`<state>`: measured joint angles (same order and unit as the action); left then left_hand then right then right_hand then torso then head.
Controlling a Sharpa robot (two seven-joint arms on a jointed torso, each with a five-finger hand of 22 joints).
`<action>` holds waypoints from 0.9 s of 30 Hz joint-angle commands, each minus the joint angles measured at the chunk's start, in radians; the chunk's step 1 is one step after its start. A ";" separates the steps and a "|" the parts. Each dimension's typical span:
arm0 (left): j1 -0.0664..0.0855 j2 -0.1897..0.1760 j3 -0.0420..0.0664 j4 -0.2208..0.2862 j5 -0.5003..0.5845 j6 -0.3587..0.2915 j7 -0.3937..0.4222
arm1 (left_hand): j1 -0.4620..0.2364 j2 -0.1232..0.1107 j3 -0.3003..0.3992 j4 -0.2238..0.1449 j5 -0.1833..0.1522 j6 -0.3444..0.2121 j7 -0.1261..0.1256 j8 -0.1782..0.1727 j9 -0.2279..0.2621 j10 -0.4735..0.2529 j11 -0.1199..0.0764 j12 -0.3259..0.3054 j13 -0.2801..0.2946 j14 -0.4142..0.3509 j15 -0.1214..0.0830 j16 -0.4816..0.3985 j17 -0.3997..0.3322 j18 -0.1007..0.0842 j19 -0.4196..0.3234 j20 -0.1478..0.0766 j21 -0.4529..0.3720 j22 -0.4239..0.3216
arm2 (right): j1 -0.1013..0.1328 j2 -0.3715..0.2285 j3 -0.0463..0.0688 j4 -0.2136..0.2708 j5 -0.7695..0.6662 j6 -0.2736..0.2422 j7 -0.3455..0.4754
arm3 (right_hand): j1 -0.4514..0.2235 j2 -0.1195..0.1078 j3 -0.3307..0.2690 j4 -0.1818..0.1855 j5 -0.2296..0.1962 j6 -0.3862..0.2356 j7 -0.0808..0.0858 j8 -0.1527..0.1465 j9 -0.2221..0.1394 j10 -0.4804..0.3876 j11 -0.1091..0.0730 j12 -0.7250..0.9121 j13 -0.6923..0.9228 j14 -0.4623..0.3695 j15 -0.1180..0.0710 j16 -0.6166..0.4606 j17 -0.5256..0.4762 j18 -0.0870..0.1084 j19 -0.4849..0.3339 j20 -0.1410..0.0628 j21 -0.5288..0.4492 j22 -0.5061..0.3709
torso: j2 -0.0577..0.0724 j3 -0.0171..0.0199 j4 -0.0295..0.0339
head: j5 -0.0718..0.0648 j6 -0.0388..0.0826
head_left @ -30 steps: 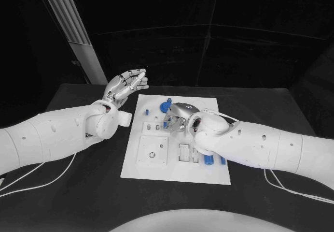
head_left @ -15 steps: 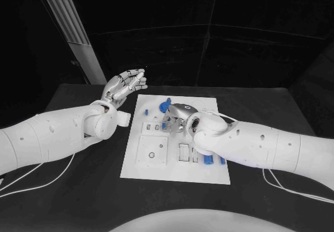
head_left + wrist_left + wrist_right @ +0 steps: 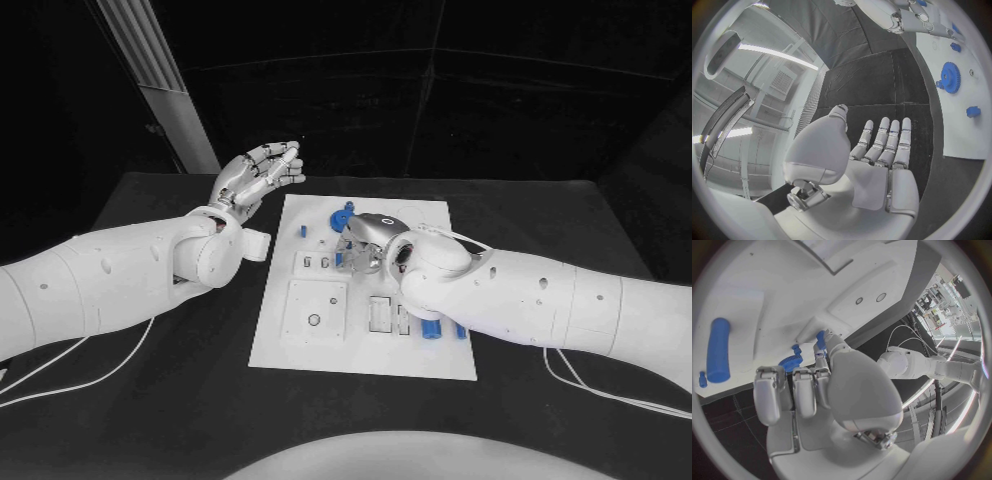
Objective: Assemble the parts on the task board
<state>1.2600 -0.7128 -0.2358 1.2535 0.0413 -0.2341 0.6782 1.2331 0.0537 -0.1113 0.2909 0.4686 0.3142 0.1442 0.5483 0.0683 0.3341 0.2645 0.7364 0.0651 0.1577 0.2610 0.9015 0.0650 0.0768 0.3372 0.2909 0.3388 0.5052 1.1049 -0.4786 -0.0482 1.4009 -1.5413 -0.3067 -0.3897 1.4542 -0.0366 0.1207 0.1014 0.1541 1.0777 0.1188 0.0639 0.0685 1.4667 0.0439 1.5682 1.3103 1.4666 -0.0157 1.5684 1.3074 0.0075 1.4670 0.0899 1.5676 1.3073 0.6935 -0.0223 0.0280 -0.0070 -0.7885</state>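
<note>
The white task board point(image 3: 296, 345) lies mid-table. My right hand point(image 3: 365, 241) hovers low over its far half with its fingers curled in. In the right wrist view the thumb and a fingertip pinch a small blue part point(image 3: 821, 337) just above the board point(image 3: 767, 300). A blue gear point(image 3: 343, 214) stands beyond the hand, also seen as gear point(image 3: 788, 362) and gear point(image 3: 950, 77). A blue cylinder point(image 3: 430, 328) lies near my right forearm, cylinder point(image 3: 718, 356). My left hand point(image 3: 260, 170) is raised off the board's far left corner, holding nothing, with its fingers straight; the left wrist view shows the same hand point(image 3: 879, 155).
A small blue peg point(image 3: 304, 231) stands at the board's left side, peg point(image 3: 973, 111). Sockets and slots point(image 3: 317, 320) take up the board's near half. White cables point(image 3: 87, 375) trail over the black table on both sides. A pale post point(image 3: 159, 80) rises at the back left.
My right hand has shifted slightly to the left over the board. The left hand has barely moved.
</note>
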 commanded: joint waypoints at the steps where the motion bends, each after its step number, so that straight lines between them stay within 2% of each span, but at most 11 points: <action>1: 0.002 -0.001 0.001 0.002 -0.006 0.005 0.192 | 0.004 0.008 -0.005 0.001 0.005 -0.006 0.153 0.002 0.000 -0.008 0.001 0.003 -0.001 -0.007 0.001 0.001 0.000 0.007 -0.007 0.000 -0.001 -0.002 | 0.000 0.001 0.000 0.000 -0.008 0.018 0.001 | -0.008 -0.018 -0.002 -0.005 0.004 -0.021 0.011 -0.003 -0.003 0.104 0.014 0.003 0.261 0.104 0.010 0.002 0.263 -0.007 0.104 0.010 0.003 0.263 | -0.001 0.0002 -0.0002 | 0.003 0.001; 13: 0.002 -0.002 0.001 -0.001 -0.006 0.006 0.191 | 0.004 0.008 -0.005 0.001 0.005 -0.006 0.153 0.002 0.000 -0.008 0.001 0.003 -0.001 -0.007 0.001 0.001 0.000 0.007 -0.007 0.000 -0.001 -0.002 | 0.000 0.000 0.000 0.000 -0.009 0.015 -0.003 | -0.031 -0.043 -0.005 0.002 0.000 -0.046 0.032 0.000 -0.002 0.104 0.034 0.003 0.261 0.104 0.028 0.002 0.263 -0.007 0.104 0.026 0.003 0.263 | 0.001 0.0005 -0.0023 | -0.003 0.003; 17: 0.002 -0.001 0.001 -0.001 -0.006 0.008 0.191 | 0.006 0.008 -0.005 0.001 0.006 -0.006 0.153 0.004 0.000 -0.009 0.001 0.003 -0.001 -0.008 0.001 0.002 0.000 0.007 -0.008 0.000 -0.002 -0.002 | -0.001 -0.001 0.000 0.003 -0.010 0.007 -0.004 | -0.043 -0.054 -0.008 0.008 -0.001 -0.051 0.037 0.001 -0.001 0.104 0.038 0.003 0.261 0.104 0.033 0.002 0.263 -0.007 0.104 0.030 0.003 0.263 | 0.001 0.0008 -0.0003 | -0.005 0.002; 22: 0.002 -0.001 0.001 -0.001 -0.006 0.008 0.190 | 0.006 0.008 -0.005 0.001 0.006 -0.006 0.153 0.004 0.000 -0.009 0.001 0.003 -0.001 -0.008 0.001 0.002 0.000 0.007 -0.008 0.000 -0.002 -0.003 | -0.001 -0.002 0.000 0.006 -0.011 -0.015 -0.002 | -0.082 -0.092 -0.016 0.047 -0.037 -0.066 0.044 0.001 0.000 0.104 0.046 0.003 0.261 0.104 0.042 0.002 0.263 -0.007 0.104 0.040 0.003 0.263 | 0.001 0.0006 0.0001 | -0.006 0.000; 23: 0.002 -0.001 0.001 -0.001 -0.006 0.008 0.190 | 0.006 0.008 -0.005 0.001 0.006 -0.006 0.153 0.004 0.000 -0.009 0.001 0.003 -0.001 -0.008 0.001 0.002 0.000 0.007 -0.008 0.000 -0.002 -0.003 | -0.001 -0.002 0.000 0.006 -0.012 -0.017 -0.002 | -0.083 -0.094 -0.016 0.049 -0.040 -0.067 0.045 0.001 0.000 0.104 0.046 0.003 0.261 0.104 0.042 0.002 0.263 -0.007 0.104 0.041 0.003 0.263 | 0.001 0.0006 0.0000 | -0.006 0.000; 25: 0.002 -0.001 0.001 -0.001 -0.006 0.008 0.190 | 0.006 0.008 -0.005 0.001 0.006 -0.006 0.153 0.004 0.000 -0.009 0.001 0.003 -0.001 -0.008 0.001 0.002 0.000 0.007 -0.008 0.000 -0.002 -0.003 | -0.001 -0.004 0.000 0.008 -0.017 -0.037 0.001 | -0.099 -0.119 -0.026 0.087 -0.072 -0.080 0.049 0.001 0.000 0.104 0.050 0.003 0.261 0.104 0.047 0.002 0.263 -0.007 0.104 0.046 0.003 0.263 | 0.001 0.0004 -0.0003 | -0.006 0.001; 27: 0.002 -0.001 0.001 -0.001 -0.006 0.009 0.191 | 0.006 0.008 -0.005 0.001 0.006 -0.006 0.153 0.004 0.000 -0.009 0.001 0.003 -0.001 -0.008 0.001 0.002 0.000 0.007 -0.008 0.000 -0.002 -0.003 | -0.001 -0.007 0.000 0.012 -0.019 -0.053 0.004 | -0.099 -0.135 -0.051 0.126 -0.086 -0.089 0.050 0.003 0.001 0.104 0.054 0.003 0.261 0.104 0.050 0.002 0.263 -0.007 0.104 0.050 0.003 0.263 | 0.001 0.0002 0.0001 | -0.006 0.001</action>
<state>1.2600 -0.7143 -0.2358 1.2516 0.0413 -0.2338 0.6782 1.2370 0.0576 -0.1113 0.2909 0.4686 0.3142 0.1443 0.5482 0.0683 0.3341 0.2645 0.7364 0.0651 0.1576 0.2610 0.9015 0.0650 0.0768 0.3372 0.2909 0.3388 0.5035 1.1024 -0.4832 -0.0490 1.4090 -1.5476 -0.3140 -0.3927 1.3503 -0.1583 0.0836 0.2037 0.0766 0.9963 0.1680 0.0665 0.0681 1.4661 0.0879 1.5682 1.3103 1.4677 0.0261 1.5683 1.3073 0.0076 1.4667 0.1328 1.5676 1.3073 0.6941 -0.0217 0.0274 -0.0134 -0.7882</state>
